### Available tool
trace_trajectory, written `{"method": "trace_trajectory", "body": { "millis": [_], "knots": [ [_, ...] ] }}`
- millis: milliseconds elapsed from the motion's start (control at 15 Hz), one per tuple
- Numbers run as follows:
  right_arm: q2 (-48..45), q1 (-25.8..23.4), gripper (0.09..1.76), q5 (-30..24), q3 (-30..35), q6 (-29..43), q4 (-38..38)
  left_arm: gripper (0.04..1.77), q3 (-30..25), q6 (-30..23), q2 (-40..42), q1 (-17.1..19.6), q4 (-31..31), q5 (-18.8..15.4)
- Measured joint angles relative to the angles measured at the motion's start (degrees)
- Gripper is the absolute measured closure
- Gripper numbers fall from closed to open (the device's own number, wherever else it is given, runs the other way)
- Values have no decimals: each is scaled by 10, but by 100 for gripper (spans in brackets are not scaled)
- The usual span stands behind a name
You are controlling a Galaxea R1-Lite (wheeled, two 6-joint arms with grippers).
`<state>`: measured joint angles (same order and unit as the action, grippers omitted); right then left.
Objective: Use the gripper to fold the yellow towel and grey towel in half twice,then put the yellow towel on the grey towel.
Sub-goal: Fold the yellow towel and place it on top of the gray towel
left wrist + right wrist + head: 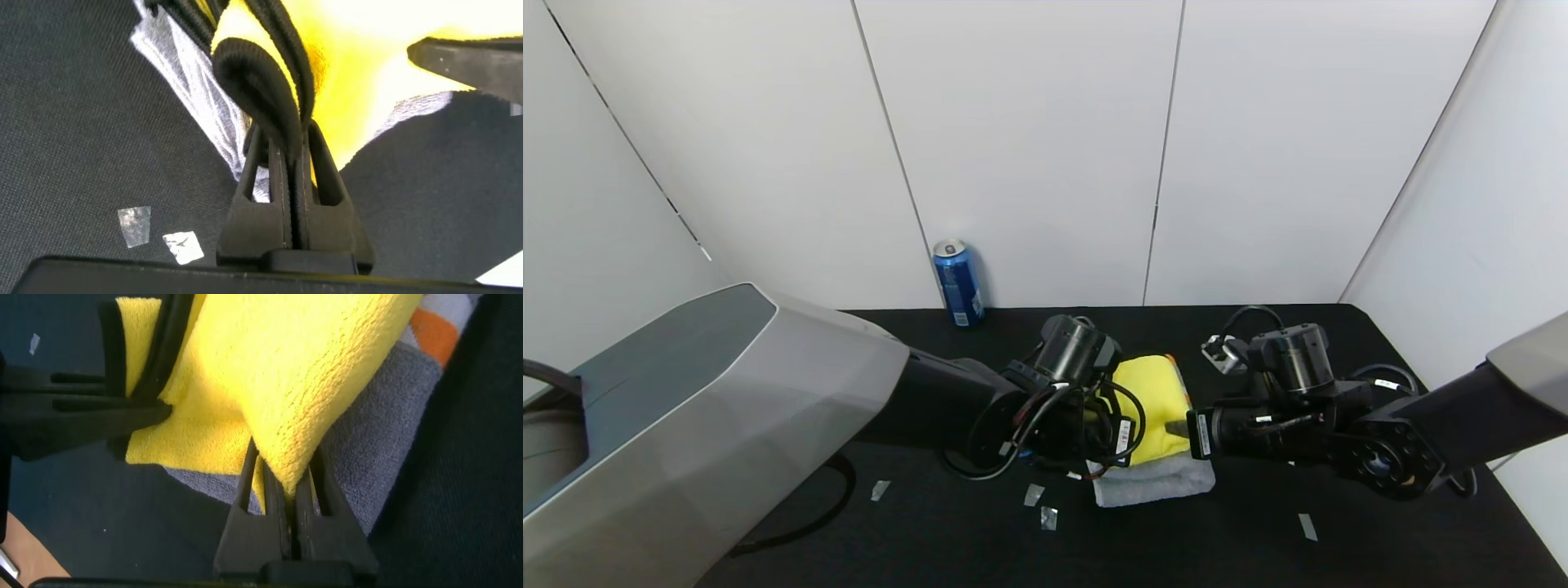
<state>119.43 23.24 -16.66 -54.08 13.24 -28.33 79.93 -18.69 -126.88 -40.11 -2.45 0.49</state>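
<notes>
The yellow towel (1156,400) is held up by both grippers over the folded grey towel (1156,482), which lies on the black table. My left gripper (290,135) is shut on the yellow towel's black-edged hem (253,65). My right gripper (286,469) is shut on a folded corner of the yellow towel (302,367). In the head view the left gripper (1104,420) is at the towel's left side and the right gripper (1174,427) at its right side. Under the yellow cloth, the grey towel (384,433) shows an orange mark (433,335) at its edge.
A blue can (958,282) stands at the back of the table by the white wall. Small bits of tape (880,490) lie on the black tabletop (1339,547) in front. White panels close in the back and both sides.
</notes>
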Motion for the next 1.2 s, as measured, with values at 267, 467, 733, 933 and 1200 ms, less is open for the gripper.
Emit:
{"method": "trace_trajectory", "body": {
  "millis": [267,467,733,933,1200],
  "knots": [
    [4,0,117,0,4,0,0,137,-2,6,-2,0,1,4],
    [2,-1,84,0,5,0,0,96,-5,8,-2,-1,2,19],
    [-10,-2,56,10,19,0,-18,62,-14,11,10,-2,5,20],
    [-30,-3,43,13,33,0,-20,45,-25,10,27,-3,6,20],
    [-62,0,31,12,46,1,-15,31,-53,9,63,-3,6,21]
  ]
}}
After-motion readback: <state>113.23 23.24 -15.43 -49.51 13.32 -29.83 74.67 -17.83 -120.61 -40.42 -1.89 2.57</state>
